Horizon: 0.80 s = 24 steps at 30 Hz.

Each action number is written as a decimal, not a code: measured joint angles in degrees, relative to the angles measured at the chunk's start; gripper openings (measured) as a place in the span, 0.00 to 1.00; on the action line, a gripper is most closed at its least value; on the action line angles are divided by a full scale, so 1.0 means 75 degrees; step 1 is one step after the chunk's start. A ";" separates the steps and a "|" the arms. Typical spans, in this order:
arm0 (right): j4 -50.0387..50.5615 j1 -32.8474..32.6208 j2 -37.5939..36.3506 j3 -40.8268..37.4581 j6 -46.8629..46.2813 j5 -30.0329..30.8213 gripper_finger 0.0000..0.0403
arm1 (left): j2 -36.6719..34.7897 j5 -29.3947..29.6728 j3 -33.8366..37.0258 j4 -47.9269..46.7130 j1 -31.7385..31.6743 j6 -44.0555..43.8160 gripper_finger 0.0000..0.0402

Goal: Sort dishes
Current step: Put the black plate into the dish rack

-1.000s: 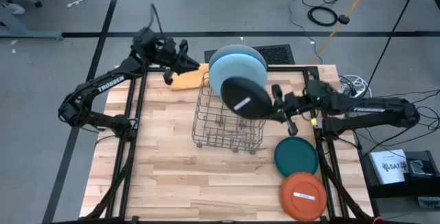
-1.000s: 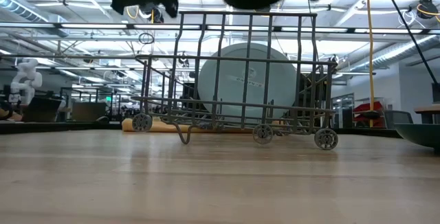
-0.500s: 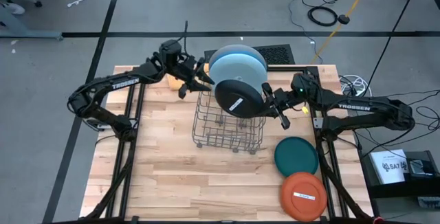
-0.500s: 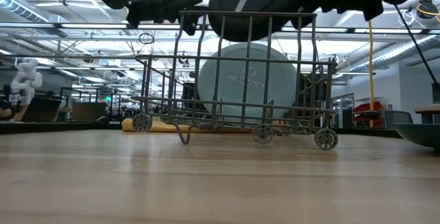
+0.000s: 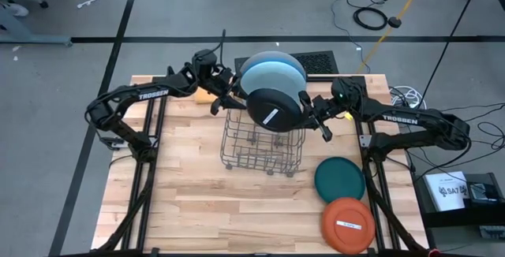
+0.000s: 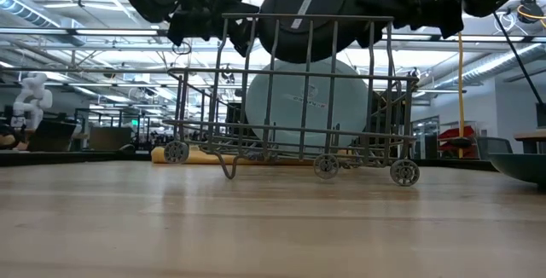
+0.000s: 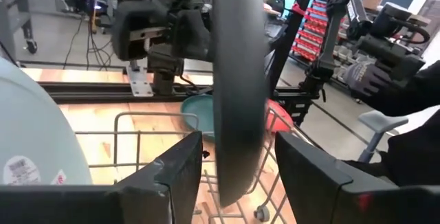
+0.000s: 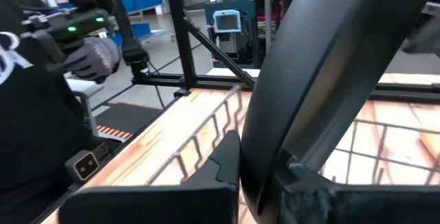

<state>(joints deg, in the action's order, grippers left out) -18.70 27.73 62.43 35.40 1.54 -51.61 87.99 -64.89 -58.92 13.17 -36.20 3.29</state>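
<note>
The right gripper (image 5: 309,115) has its fingers clamped on the rim of the black plate (image 5: 274,110), holding it upright above the wire rack (image 5: 264,145), just in front of the grey plate (image 5: 271,76) already racked. The left gripper (image 5: 224,99), fingers spread, brackets the plate's opposite edge, seemingly without contact. The plate looks stiff, light and slick, so an edge grip suits it.

A: Colours noted? Black plate (image 5: 274,110), white sticker, clamped in right gripper (image 5: 309,113).
B: Behind it pale blue plate (image 5: 272,72). Beside the gripper's arm, teal plate (image 5: 340,180), orange plate (image 5: 348,224).
</note>
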 joint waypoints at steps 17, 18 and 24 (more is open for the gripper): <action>0.0081 0.0271 0.0379 -0.0015 0.0161 -0.0300 0.03 | 0.0028 0.0409 -0.0006 -0.0166 0.0120 0.0032 0.11; 0.0086 0.0283 0.0379 -0.0015 0.0158 -0.0276 0.03 | 0.0028 0.0457 -0.0006 -0.0181 0.0123 0.0037 0.11; 0.0087 0.0411 0.0379 -0.0015 -0.0159 -0.0232 0.05 | 0.0031 0.0587 0.0020 -0.0276 0.0136 0.0061 0.11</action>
<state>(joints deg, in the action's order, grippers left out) -18.04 30.81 65.28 35.29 0.35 -53.35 88.23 -60.49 -58.76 11.09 -35.18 3.75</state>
